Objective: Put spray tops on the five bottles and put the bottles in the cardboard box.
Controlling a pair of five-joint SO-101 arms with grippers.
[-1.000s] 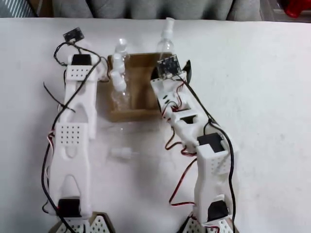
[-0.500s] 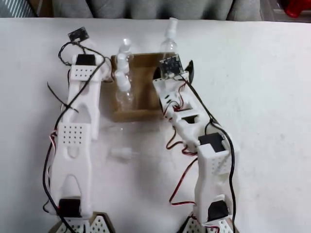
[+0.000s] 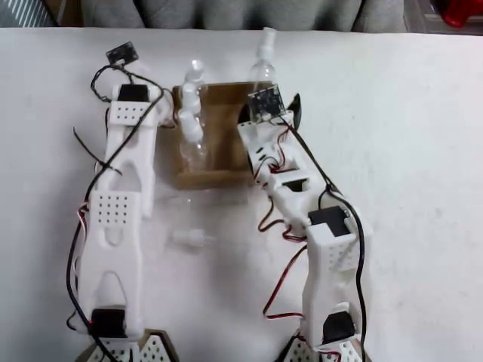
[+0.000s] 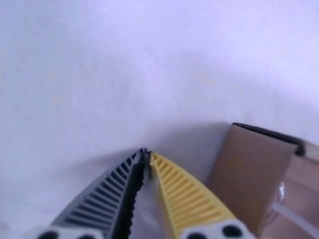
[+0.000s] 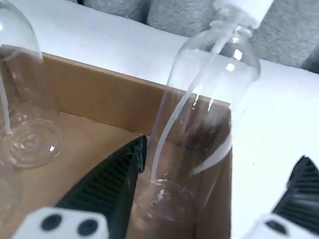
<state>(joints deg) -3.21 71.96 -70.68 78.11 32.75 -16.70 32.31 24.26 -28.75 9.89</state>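
One bottle (image 5: 207,84) between the open fingers of the right hand (image 5: 223,152)

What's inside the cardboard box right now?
In the cardboard box, clear bottles stand along one side and another bottle with a spray top stands in a corner. The right arm hides part of its floor.

I see the box (image 3: 219,179) mid-worktop (image 3: 407,151) toward the back. Bottles (image 3: 190,128) stand inside along its left wall, one more bottle (image 3: 262,64) in its far right corner, spray top (image 3: 189,238) lying out front.
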